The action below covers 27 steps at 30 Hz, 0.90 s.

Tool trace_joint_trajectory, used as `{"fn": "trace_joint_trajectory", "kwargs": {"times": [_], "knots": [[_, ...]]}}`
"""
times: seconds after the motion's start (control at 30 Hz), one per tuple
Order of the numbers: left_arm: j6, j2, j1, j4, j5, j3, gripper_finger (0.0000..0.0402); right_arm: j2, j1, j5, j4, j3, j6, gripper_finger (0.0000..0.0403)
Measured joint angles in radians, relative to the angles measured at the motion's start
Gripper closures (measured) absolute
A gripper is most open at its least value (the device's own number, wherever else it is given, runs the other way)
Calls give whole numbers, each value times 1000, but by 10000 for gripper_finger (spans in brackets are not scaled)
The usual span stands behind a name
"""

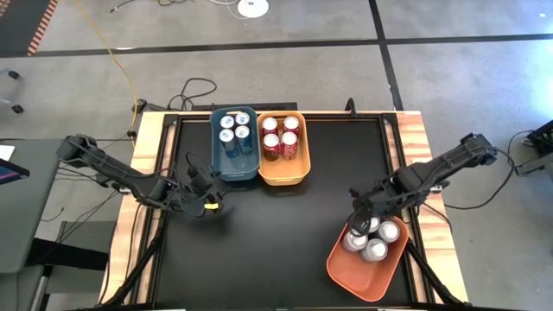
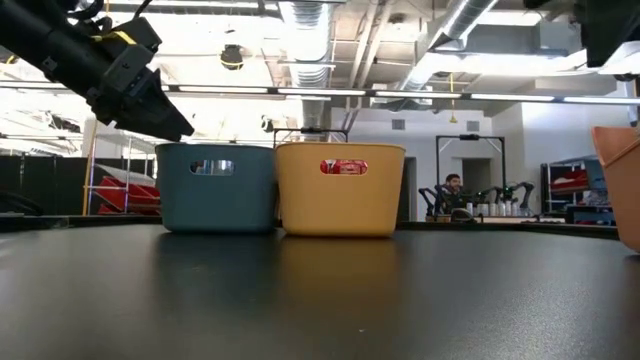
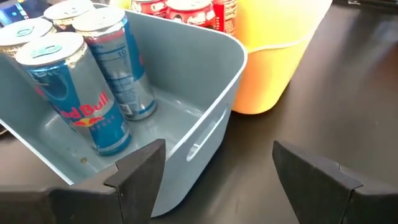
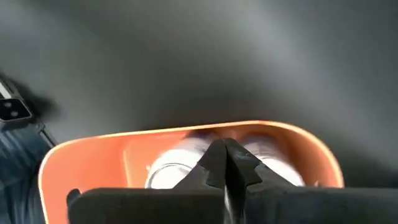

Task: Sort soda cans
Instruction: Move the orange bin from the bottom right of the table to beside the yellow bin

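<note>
The black-topped table [image 1: 276,190] with pale wooden edges carried three plastic bins. The left arm reached in from the table's left side; its left end effector [image 1: 210,206] hovered just short of the blue-grey bin [image 1: 234,144], fingers [image 3: 140,171] spread wide and holding nothing. The right arm angled in from the right; the right end effector [image 1: 357,226] hung over the orange bin [image 1: 367,259] at the near right corner, fingers pressed together, nothing gripped.

The blue-grey bin and yellow-orange bin [image 1: 282,147] stood touching, side by side at the table's far middle. Four blue soda cans [image 3: 74,87] stood upright in the blue-grey bin; the nearest read "Red Bull". Four red soda cans [image 1: 280,136] stood in the yellow-orange bin, lettering cut off in the left wrist view. Silver-grey soda cans [image 1: 377,240] sat in the orange bin, partly hidden by the right end effector and blurred in the right wrist view; their count was unclear.
</note>
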Motion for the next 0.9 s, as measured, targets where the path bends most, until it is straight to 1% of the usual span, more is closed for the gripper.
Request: {"fn": "trace_joint_trajectory", "kwargs": {"times": [0.13,0.27,0.33,0.4,0.5,0.57,0.63,0.9], "knots": [[-3,-1,0,-8,31,0,111,3,-33,-7,-133,1,-43,336],[-31,-2,-1,-23,58,0,111,9,-57,-29,-273,1,-32,275],[-42,-2,-7,-30,63,0,111,9,-62,-55,-277,1,-60,244],[-50,-2,-14,-37,65,0,111,9,-55,-87,-244,1,-93,216],[-57,-2,-21,-43,75,0,111,13,-43,-91,-194,1,-151,188],[-70,1,-23,-57,117,-2,111,14,-48,-73,-202,-10,-160,181],[-78,3,-23,-62,131,-3,111,14,-65,-63,-229,-28,-161,182],[-90,0,-23,-73,115,-1,111,14,-79,-65,-199,-97,-164,211]]}}
